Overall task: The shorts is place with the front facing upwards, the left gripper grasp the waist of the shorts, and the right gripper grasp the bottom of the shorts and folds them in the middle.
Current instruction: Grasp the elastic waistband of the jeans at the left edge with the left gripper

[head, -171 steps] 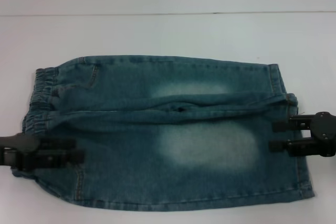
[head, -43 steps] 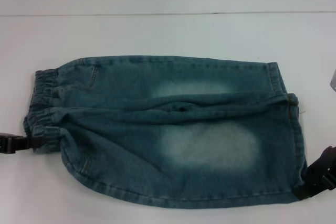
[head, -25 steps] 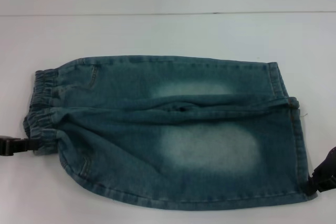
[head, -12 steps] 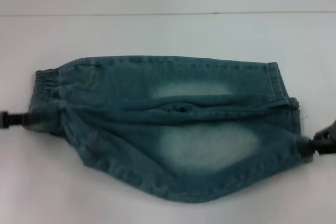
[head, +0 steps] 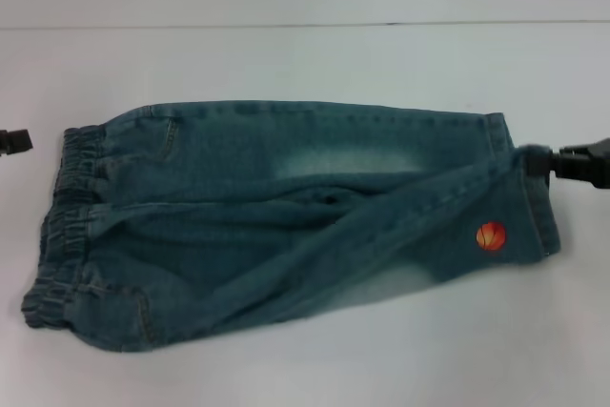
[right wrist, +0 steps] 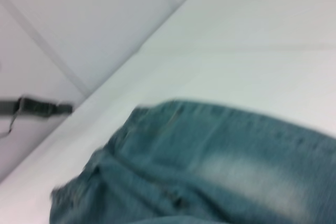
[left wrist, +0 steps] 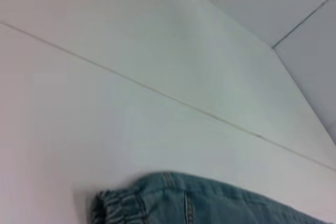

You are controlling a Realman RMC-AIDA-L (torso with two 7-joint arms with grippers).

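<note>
Head view: the shorts (head: 286, 221) lie on the white table (head: 305, 54), near leg folded over, orange ball (head: 491, 235) showing. The right gripper (head: 534, 161) pinches the bottom (head: 534, 202). The left gripper (head: 13, 141) sits beside the waist (head: 67, 226), apart; its grip cannot be told. Left wrist view: waist (left wrist: 113, 205) only. Right wrist view: blurred denim (right wrist: 210, 171).
</note>
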